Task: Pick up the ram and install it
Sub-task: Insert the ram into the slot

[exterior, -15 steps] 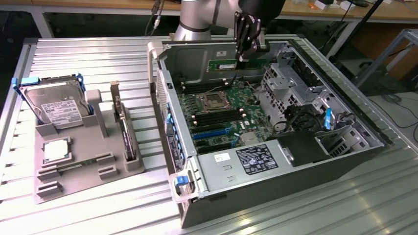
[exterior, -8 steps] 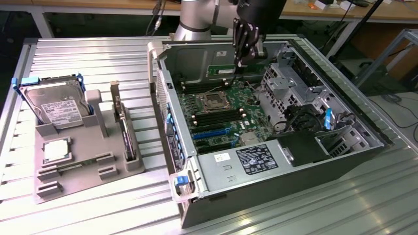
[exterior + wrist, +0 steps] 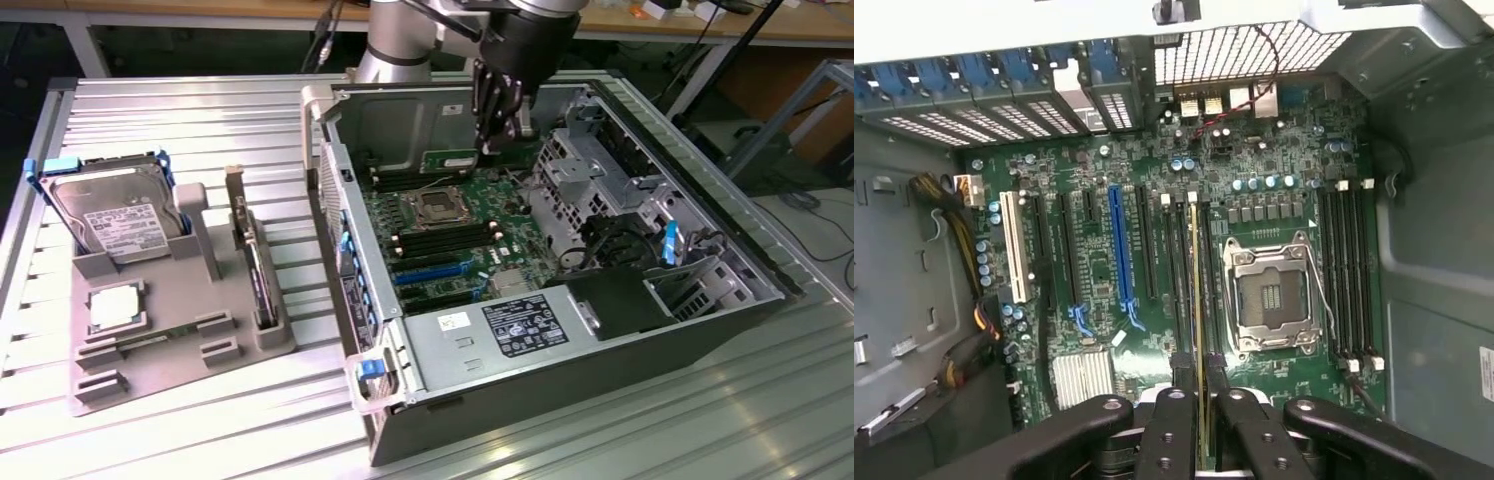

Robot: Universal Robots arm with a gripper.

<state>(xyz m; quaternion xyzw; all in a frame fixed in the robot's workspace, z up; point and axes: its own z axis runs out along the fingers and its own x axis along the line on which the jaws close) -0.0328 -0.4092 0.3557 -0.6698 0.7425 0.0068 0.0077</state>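
My gripper (image 3: 497, 135) hangs inside the open computer case (image 3: 441, 345), above the motherboard (image 3: 447, 235). In the wrist view the ram (image 3: 1197, 300) appears edge-on as a thin yellow-green strip between the black fingers (image 3: 1182, 372), and the gripper (image 3: 1200, 375) is shut on it. The stick lies in line with the black memory slots (image 3: 1176, 270) beside the open CPU socket (image 3: 1269, 295), over them; whether it touches a slot I cannot tell. A green strip (image 3: 451, 160) shows just under the fingers in the exterior view.
A grey tray (image 3: 200, 365) on the exterior view's left holds a hard drive (image 3: 114, 220), an upright expansion card (image 3: 254, 262) and a CPU (image 3: 118, 305). Drive cages (image 3: 587, 170) and case walls close in around the board. Further memory slots (image 3: 1349, 270) lie past the socket.
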